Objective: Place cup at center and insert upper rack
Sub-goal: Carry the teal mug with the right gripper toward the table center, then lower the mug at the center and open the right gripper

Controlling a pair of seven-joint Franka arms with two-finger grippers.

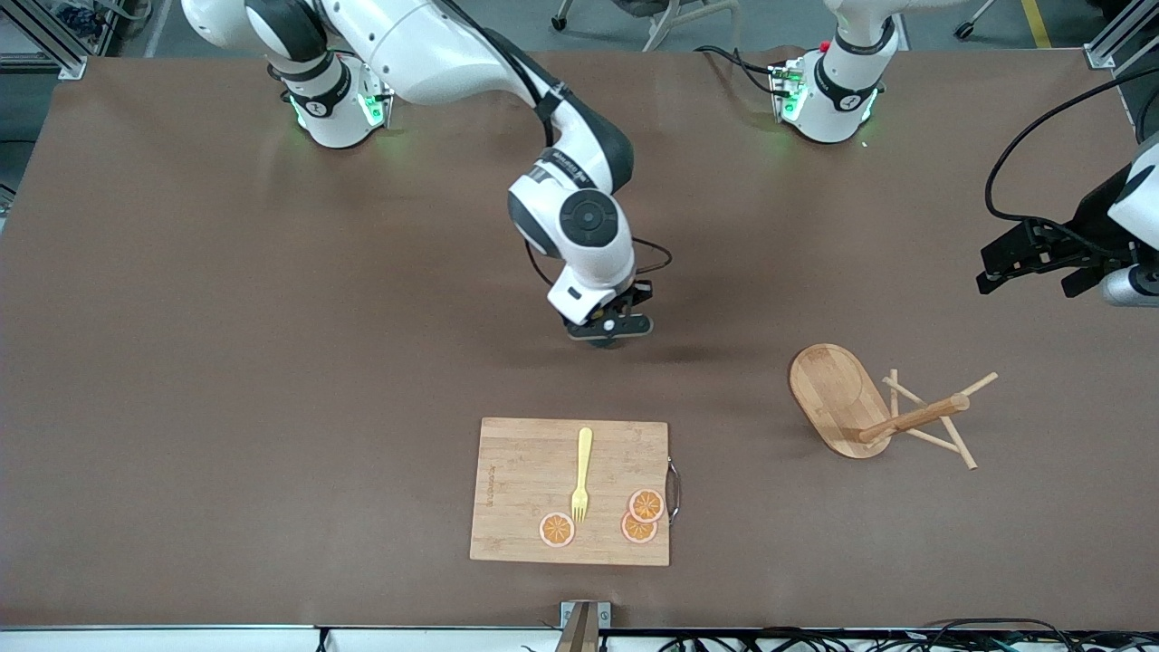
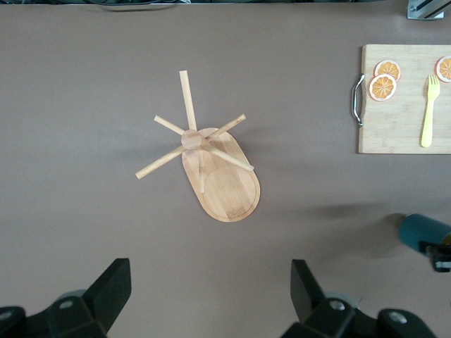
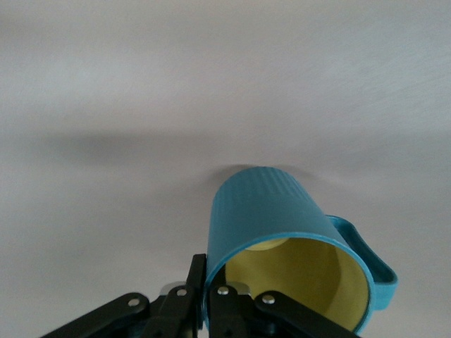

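My right end effector (image 3: 208, 299) was clenched on the rim of the cup (image 3: 282, 232), holding it over the middle of the table (image 1: 181, 362). My left end effector (image 2: 211, 296) waited with its fingers spread, over the table's edge at the left arm's end. The upper rack (image 1: 869, 412) stood upright near that edge.

We see white arm shells with black joint bands and round grey joint caps. Bases glow green. Black cables trail off both wrists; black fingers (image 2: 106, 292) carry silver screws.
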